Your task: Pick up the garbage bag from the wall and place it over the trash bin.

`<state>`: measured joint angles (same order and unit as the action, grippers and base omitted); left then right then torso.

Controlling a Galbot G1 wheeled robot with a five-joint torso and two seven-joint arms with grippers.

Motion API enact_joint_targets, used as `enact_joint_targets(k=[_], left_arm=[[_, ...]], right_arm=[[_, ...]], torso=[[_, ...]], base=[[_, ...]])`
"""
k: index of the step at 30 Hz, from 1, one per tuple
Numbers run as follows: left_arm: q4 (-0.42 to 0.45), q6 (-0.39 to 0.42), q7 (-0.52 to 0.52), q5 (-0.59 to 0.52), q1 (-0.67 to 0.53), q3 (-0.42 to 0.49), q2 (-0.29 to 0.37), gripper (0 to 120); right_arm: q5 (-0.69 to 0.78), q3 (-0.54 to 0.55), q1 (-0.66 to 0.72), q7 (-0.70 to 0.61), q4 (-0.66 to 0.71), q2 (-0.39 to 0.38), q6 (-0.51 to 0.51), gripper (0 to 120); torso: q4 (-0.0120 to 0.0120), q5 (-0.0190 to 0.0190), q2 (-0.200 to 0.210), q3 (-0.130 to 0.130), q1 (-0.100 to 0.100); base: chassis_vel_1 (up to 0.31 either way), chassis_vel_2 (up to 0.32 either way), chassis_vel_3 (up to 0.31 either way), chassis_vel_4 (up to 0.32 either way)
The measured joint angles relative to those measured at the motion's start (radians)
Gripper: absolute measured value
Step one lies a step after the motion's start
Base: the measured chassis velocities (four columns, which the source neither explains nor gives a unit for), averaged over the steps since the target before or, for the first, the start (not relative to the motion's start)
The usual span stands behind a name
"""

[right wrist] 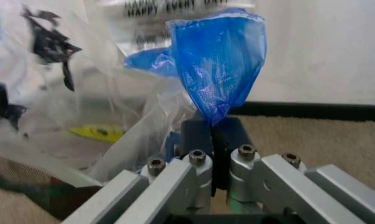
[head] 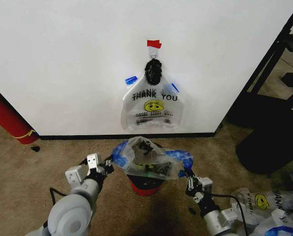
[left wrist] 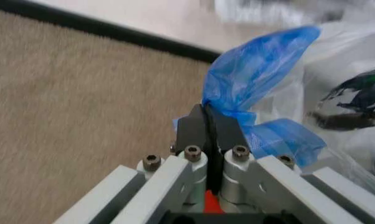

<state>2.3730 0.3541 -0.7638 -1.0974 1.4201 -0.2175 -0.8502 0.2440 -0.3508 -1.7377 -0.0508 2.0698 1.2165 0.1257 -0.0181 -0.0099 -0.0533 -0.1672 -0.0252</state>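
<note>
Head view: garbage bag (head: 147, 162) is spread open over the trash bin (head: 145, 186), which stands on the carpet (head: 38, 167) just in front of the wall (head: 67, 59). Only the bin's red base and a little dark mesh show beneath the plastic. Left gripper (head: 108, 164) sits at the bin's left side, clamped on the bag's blue-taped handle. Right gripper (head: 188, 175) sits at the bin's right side, clamped on the other blue handle. The bag's mouth is stretched between the two.

Left wrist view: left gripper (left wrist: 207, 122) has its dark pads pressed together with no visible gap, blue tape pinched between them and fanning out beyond the tips. Translucent bag film with black print lies just beside it.

Right wrist view: right gripper (right wrist: 212, 128) likewise pinches narrow on a blue handle, which stands up from the tips. Bag film with a yellow patch hangs beside it, toward the bin.

Behind the bin, a second identical bag (head: 151, 108) hangs flat on the wall, its blue-taped handles out to either side and its top hung under a red tape patch (head: 154, 44). A red cylinder (head: 7, 118) leans at the wall well to the bin's left. More bags (head: 264, 204) lie on the carpet to the bin's right.
</note>
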Motion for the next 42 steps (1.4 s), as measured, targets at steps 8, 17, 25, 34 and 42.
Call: enact_joint_targets(k=[8, 17, 25, 34, 42], left_arm=[[0.011, 0.104, -0.054, -0.033, 0.027, 0.024, 0.02, 0], [-0.019, 0.211, -0.084, -0.146, -0.011, 0.037, 0.081, 0], [-0.075, 0.248, -0.084, -0.147, -0.07, 0.125, 0.101, 0], [-0.104, 0.274, -0.07, -0.134, -0.104, 0.161, 0.16, 0], [-0.147, 0.276, -0.068, -0.085, -0.164, 0.228, 0.144, 0]], right_arm=[[-0.046, 0.014, -0.012, -0.026, -0.023, -0.018, -0.06, 0], [0.005, 0.058, 0.11, -0.064, -0.088, -0.028, -0.151, 0], [0.016, 0.11, 0.187, -0.077, -0.128, -0.032, -0.236, 0], [0.003, 0.124, 0.232, -0.098, -0.178, -0.065, -0.311, 0], [0.024, 0.144, 0.31, -0.139, -0.238, -0.06, -0.365, 0]], torso=[[0.0, -0.0001, 0.0, 0.0, 0.0], [0.0002, -0.0001, 0.0, 0.0, 0.0], [0.0, -0.0002, 0.0, 0.0, 0.0], [0.0001, 0.0, 0.0, 0.0, 0.0], [0.0, -0.0001, 0.0, 0.0, 0.0]], base=[[0.0, 0.0, 0.0, 0.0], [0.0, 0.0, 0.0, 0.0], [0.0, 0.0, 0.0, 0.0], [0.0, 0.0, 0.0, 0.0], [0.0, 0.0, 0.0, 0.0]])
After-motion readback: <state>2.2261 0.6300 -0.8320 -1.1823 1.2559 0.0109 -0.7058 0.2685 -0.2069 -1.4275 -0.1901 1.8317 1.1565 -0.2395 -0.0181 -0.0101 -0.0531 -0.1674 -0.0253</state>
